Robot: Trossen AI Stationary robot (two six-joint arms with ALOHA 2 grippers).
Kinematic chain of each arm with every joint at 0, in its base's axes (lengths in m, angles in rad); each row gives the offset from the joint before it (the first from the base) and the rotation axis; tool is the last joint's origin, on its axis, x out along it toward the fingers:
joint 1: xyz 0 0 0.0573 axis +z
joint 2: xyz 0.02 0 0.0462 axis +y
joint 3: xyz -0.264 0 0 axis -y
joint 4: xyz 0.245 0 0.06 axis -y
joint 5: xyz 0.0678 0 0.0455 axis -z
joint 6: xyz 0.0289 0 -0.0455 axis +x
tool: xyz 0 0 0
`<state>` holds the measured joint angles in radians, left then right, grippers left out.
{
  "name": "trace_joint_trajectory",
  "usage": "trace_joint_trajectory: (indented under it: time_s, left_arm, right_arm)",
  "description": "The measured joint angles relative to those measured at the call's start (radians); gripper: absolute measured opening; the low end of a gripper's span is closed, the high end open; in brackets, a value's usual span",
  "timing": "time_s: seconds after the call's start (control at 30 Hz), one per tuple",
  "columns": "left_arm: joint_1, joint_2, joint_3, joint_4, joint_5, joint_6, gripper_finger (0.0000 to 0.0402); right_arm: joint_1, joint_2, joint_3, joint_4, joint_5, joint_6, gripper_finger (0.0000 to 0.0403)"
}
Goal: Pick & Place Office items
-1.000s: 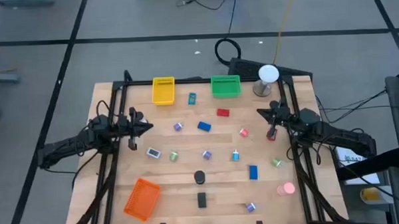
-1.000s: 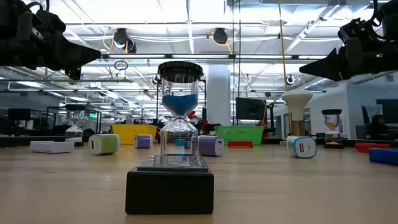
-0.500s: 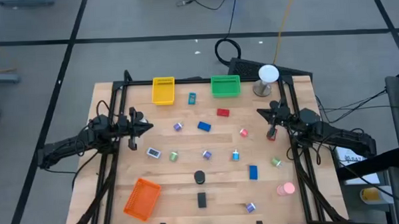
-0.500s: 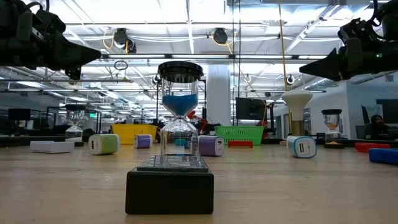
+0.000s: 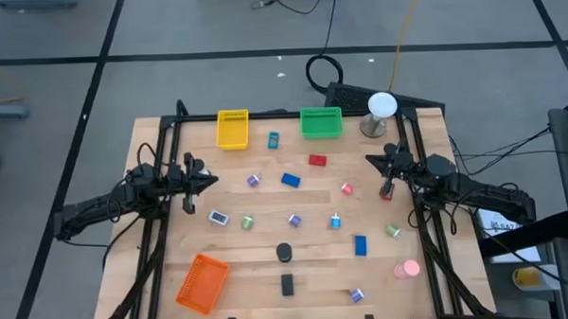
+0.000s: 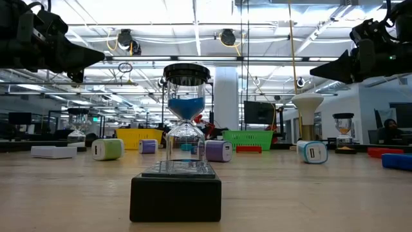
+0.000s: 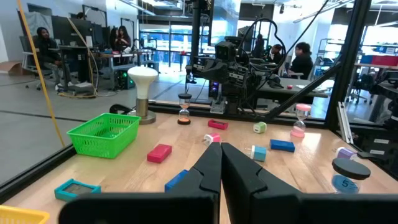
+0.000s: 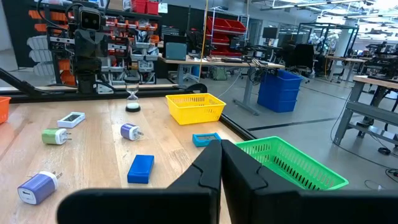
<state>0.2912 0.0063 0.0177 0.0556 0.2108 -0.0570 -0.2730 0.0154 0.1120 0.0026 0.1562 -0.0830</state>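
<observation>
Many small office items lie scattered over the wooden counter (image 5: 268, 245), and the landmark for all of them is the black-based hourglass (image 6: 183, 135) with blue sand, standing upright nearest the low camera; from above it shows as a black disc (image 5: 284, 251) with a black block (image 5: 287, 284) just nearer the front edge. Toward the front left of the hourglass sits the orange basket (image 5: 202, 281); toward the front right lie a purple charger (image 5: 356, 295) and a pink round piece (image 5: 407, 268). Just right of the hourglass is a blue block (image 5: 360, 245), and beyond it a row of small pieces: a flat white timer (image 5: 218, 218), a plug-like green one (image 5: 247, 221), a purple one (image 5: 294, 220) and a cyan one (image 5: 335, 221). Farther back lie another blue block (image 5: 290, 180) and a red block (image 5: 316, 160). Well left of the hourglass, above the counter's left side, the left gripper (image 5: 210, 178) hovers with its fingers pressed together and holding nothing; well right of it, the right gripper (image 5: 373, 159) hovers likewise, fingers closed and empty. Farthest from the hourglass, along the back edge, stand the yellow basket (image 5: 232, 129), the green basket (image 5: 322, 122) and a white ball on a grey stand (image 5: 381, 113).
</observation>
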Motion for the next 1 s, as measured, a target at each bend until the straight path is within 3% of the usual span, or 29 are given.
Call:
trace_joint_trajectory:
  time_s: [0.4,0.63,0.83,1.0]
  left_arm:
    - [0.0,0.0,0.0,0.0,0.0,0.0,0.0005]
    - [0.0,0.0,0.0,0.0,0.0,0.0,0.0005]
    - [0.0,0.0,0.0,0.0,0.0,0.0,0.0005]
    - [0.0,0.0,0.0,0.0,0.0,0.0,0.0005]
  right_arm:
    - [0.0,0.0,0.0,0.021,-0.001,0.004,0.0]
    - [0.0,0.001,-0.002,0.083,-0.005,0.206,0.0]
    - [0.0,0.011,-0.055,0.232,-0.088,0.402,0.0]
    - [0.0,0.028,-0.083,0.225,-0.092,0.374,0.0]
